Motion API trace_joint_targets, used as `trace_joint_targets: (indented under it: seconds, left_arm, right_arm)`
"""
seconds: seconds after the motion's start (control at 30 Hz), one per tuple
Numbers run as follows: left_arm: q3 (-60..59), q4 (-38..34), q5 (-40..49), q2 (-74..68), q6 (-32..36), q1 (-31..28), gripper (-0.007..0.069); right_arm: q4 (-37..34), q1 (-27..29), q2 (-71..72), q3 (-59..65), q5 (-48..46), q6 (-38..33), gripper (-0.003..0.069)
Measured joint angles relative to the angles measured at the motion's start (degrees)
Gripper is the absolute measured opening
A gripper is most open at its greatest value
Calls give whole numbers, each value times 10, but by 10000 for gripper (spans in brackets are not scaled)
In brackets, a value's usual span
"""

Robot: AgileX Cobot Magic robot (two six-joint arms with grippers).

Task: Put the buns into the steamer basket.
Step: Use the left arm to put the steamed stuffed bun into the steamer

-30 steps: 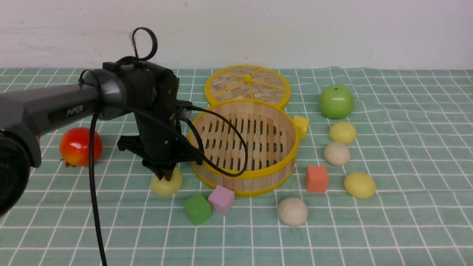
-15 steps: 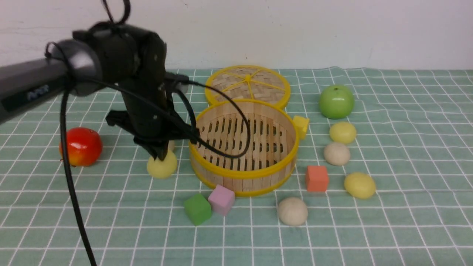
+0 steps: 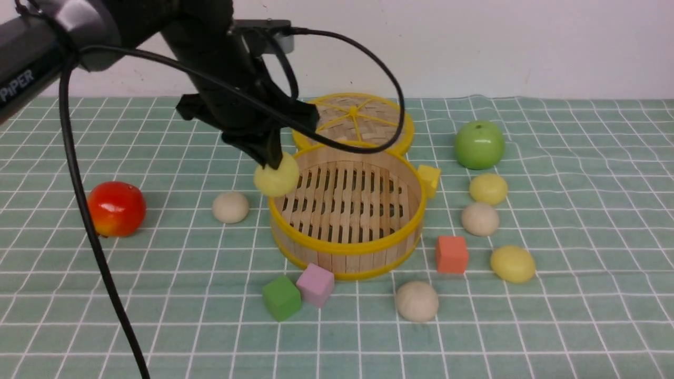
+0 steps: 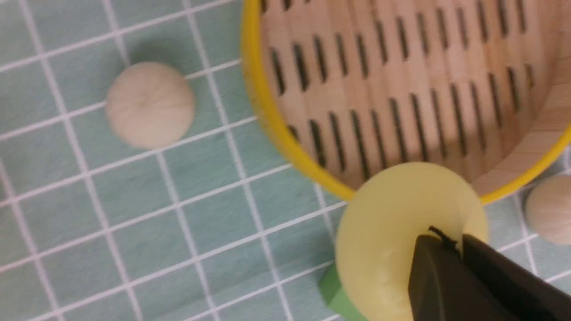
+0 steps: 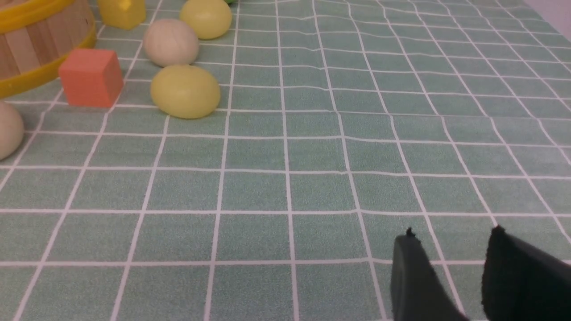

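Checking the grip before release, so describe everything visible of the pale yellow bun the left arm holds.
The pale yellow bun is a small, smooth, matte dome that looks soft, like foam or dough. The left gripper's shut jaws pinch its top; nothing else touches it. It hangs in the air over the steamer basket's left rim, partly above the slats and partly above the cloth, not yet inside.
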State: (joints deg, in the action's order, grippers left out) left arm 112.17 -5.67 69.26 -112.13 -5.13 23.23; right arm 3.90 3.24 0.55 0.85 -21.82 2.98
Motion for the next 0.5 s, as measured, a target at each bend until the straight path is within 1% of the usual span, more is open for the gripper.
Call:
trace_joint_targets:
  seconds: [0.2,0.33,0.5]
  left_arm:
    - [1,20,-22,-30,2,42,-12]
    - [1,31,-58,-69,-12,46,-12]
    - [1,36,-67,-101,-25,46,-8]
  right_arm:
    - [0,0,0,0,0,0,240]
    - [0,0,0,0,0,0,240]
    - [0,0,0,0,0,0,240]
